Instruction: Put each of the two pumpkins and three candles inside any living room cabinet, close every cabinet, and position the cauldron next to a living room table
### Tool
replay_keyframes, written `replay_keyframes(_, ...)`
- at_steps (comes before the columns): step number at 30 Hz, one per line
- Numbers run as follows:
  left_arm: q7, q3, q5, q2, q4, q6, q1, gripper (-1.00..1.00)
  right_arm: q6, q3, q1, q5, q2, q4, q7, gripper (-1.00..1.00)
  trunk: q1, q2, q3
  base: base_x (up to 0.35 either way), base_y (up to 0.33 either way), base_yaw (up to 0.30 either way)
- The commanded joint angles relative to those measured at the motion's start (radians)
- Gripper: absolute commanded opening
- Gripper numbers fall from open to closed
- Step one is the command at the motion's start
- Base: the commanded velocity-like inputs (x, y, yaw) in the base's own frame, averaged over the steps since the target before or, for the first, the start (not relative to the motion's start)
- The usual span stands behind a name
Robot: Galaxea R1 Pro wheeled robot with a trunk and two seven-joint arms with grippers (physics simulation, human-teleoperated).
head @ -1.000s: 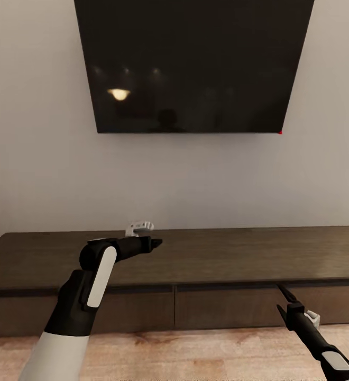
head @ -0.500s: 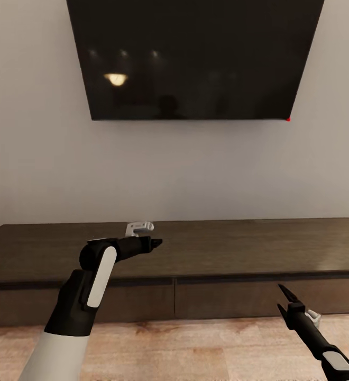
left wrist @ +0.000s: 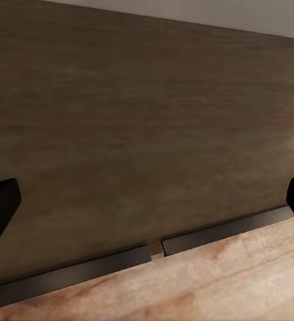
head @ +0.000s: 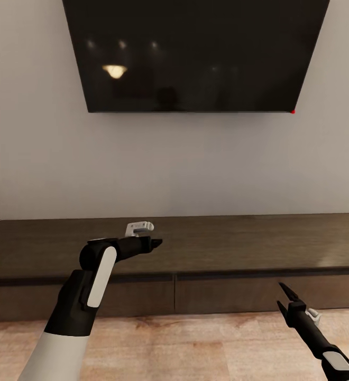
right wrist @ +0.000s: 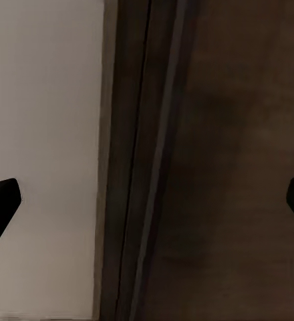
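Left gripper point(head: 156, 243) hangs over the flat top of the cabinet point(head: 238, 248), near its front edge, and from the head camera I honestly can't tell how far apart its fingers are. The left wrist camera sorts that out: the two black fingertips point(left wrist: 0, 207) sit at opposite edges of the picture, so it's spread wide with nothing between them. That same view looks down on the cabinet point(left wrist: 147, 127) top, the seam where the two fronts meet, and a strip of wood floor point(left wrist: 240, 281).

Right gripper point(head: 284, 299) is lower, in front of the right-hand front, tips parted. Its wrist camera shows fingertips point(right wrist: 1, 200) wide apart too, with the cabinet point(right wrist: 234, 167) edge and pale wall point(right wrist: 47, 134) beyond.

Both fronts look closed. A big dark TV point(head: 195, 53) hangs on the wall point(head: 195, 164) above.
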Motion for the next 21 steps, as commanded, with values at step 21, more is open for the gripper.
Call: replay_keyframes(21,-0.001,0.000,-0.002,0.000,-0.001,0.004,-0.001,1.00,0.008,-0.002,0.001,-0.006,0.000,-0.001,0.035,1.00,0.000,0.000,-0.001,0.061,-0.008,0.000)
